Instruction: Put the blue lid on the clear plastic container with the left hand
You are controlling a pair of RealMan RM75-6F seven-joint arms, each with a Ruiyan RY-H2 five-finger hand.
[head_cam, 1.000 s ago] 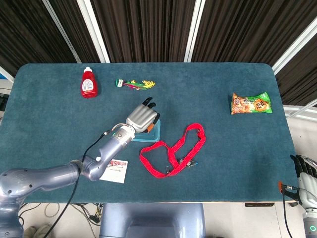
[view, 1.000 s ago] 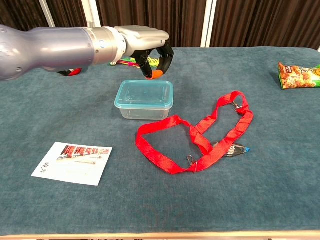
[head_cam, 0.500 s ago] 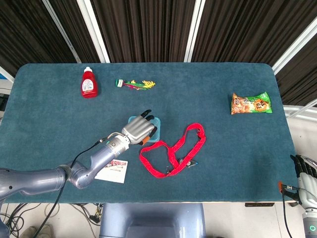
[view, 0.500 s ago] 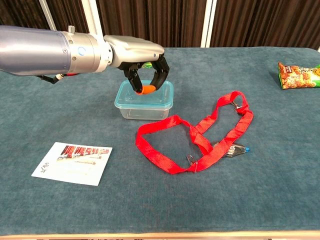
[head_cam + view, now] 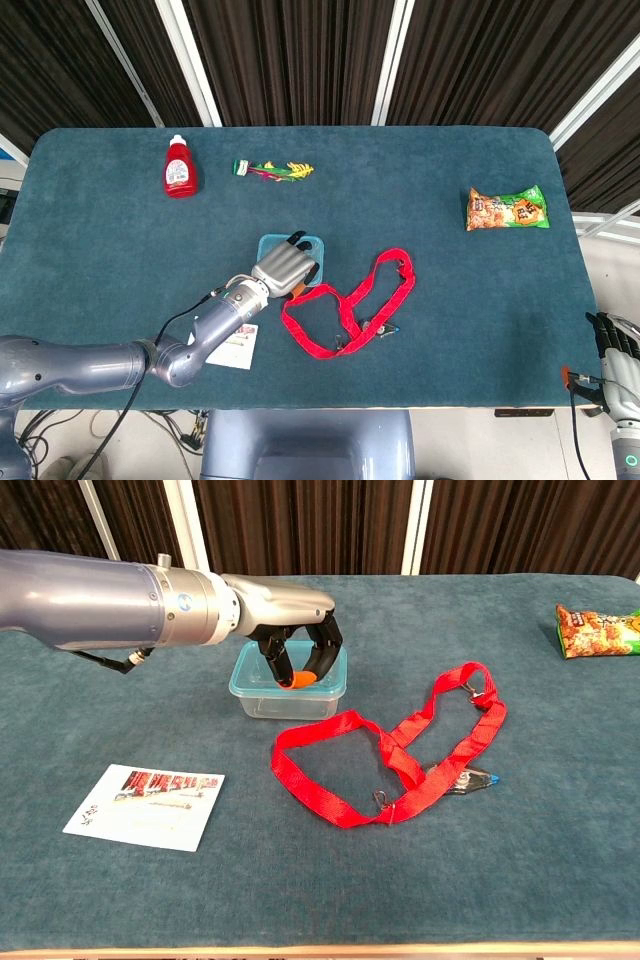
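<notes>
The clear plastic container (image 5: 262, 698) stands mid-table with the blue lid (image 5: 248, 672) lying on top of it. From above, the lid (image 5: 270, 244) shows only at its far left corner, the rest hidden under my left hand (image 5: 286, 270). That left hand (image 5: 296, 658) reaches in from the left and arches over the lid, its fingers curved down and apart, the fingertips (image 5: 289, 679) at the lid's surface. It holds nothing. My right hand (image 5: 614, 352) hangs off the table's near right corner, holding nothing.
A red lanyard (image 5: 400, 750) lies just right of the container. A printed card (image 5: 145, 805) sits near the front left. A red sauce bottle (image 5: 180, 167) and a colourful packet (image 5: 272, 170) lie at the back, and a snack bag (image 5: 507, 209) at the right.
My left hand has drawn back toward me and come down from behind and above the container onto the lid. The container, the lid and the right hand have not moved.
</notes>
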